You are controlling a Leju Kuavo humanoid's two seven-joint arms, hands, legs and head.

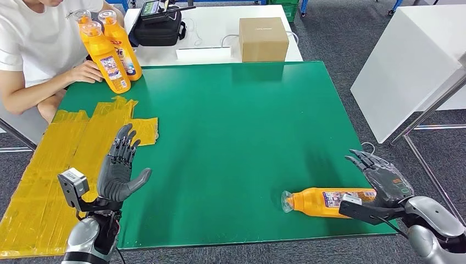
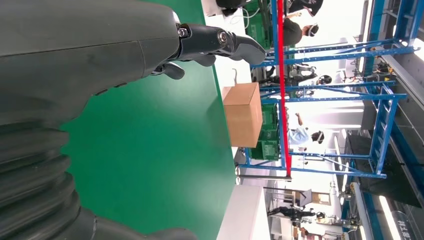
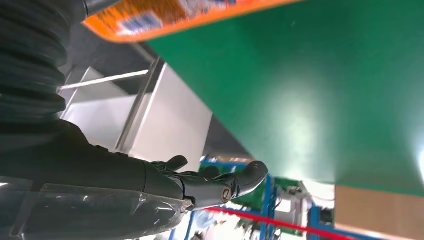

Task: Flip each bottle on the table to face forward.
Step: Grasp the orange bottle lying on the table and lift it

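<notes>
An orange bottle (image 1: 324,201) lies on its side near the front right of the green mat (image 1: 231,137), clear cap pointing left, label facing up. My right hand (image 1: 382,179) hovers open just past its base, fingers spread, not gripping it; the bottle (image 3: 170,15) runs along the edge of the right wrist view. Three more orange bottles (image 1: 110,52) stand upright at the far left corner, beside a person's hand (image 1: 85,71). My left hand (image 1: 121,165) is raised open over the mat's left edge, holding nothing; its fingers (image 2: 220,42) stretch out over the green mat in the left wrist view.
Yellow tape patches (image 1: 60,159) cover the table left of the mat. Behind the mat stand a cardboard box (image 1: 264,38), a black bag (image 1: 159,27) and a white table. A person in white (image 1: 38,44) sits at the far left. A white cabinet (image 1: 412,60) stands right.
</notes>
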